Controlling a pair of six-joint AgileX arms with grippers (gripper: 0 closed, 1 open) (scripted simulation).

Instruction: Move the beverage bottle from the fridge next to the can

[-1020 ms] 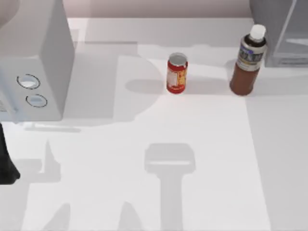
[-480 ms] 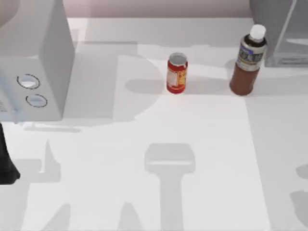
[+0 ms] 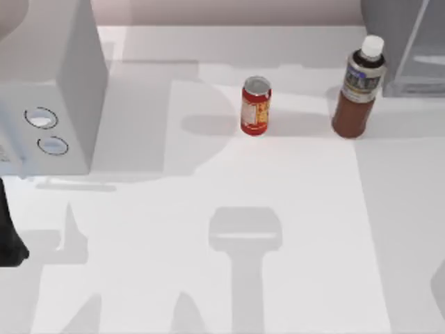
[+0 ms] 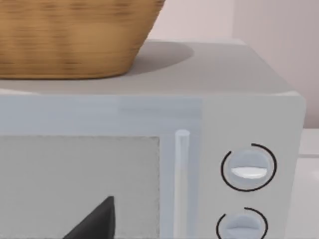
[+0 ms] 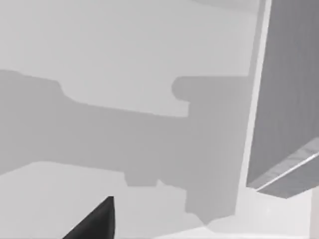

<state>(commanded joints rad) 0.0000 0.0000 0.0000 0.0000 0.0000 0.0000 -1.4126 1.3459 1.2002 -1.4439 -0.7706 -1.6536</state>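
Note:
The beverage bottle (image 3: 358, 87), brown with a white cap, stands upright on the table just in front of the fridge (image 3: 407, 42) at the back right. The red can (image 3: 256, 106) stands upright to its left, a clear gap between them. A dark part of my left arm (image 3: 8, 236) sits at the table's left edge, in front of the dialled appliance. A dark piece of my left gripper (image 4: 92, 224) faces that appliance's door. A dark piece of my right gripper (image 5: 92, 221) hangs over bare table, with the fridge's grey wall (image 5: 286, 99) beside it.
A light grey appliance (image 3: 49, 83) with two round dials (image 3: 42, 118) fills the back left, and a woven basket (image 4: 70, 35) rests on top of it. Arm shadows lie across the white table (image 3: 278, 209) in the middle and at the right edge.
The bottle, the can and the left arm have not moved. A shadow appeared at the table's lower right edge and has shifted further down and right.

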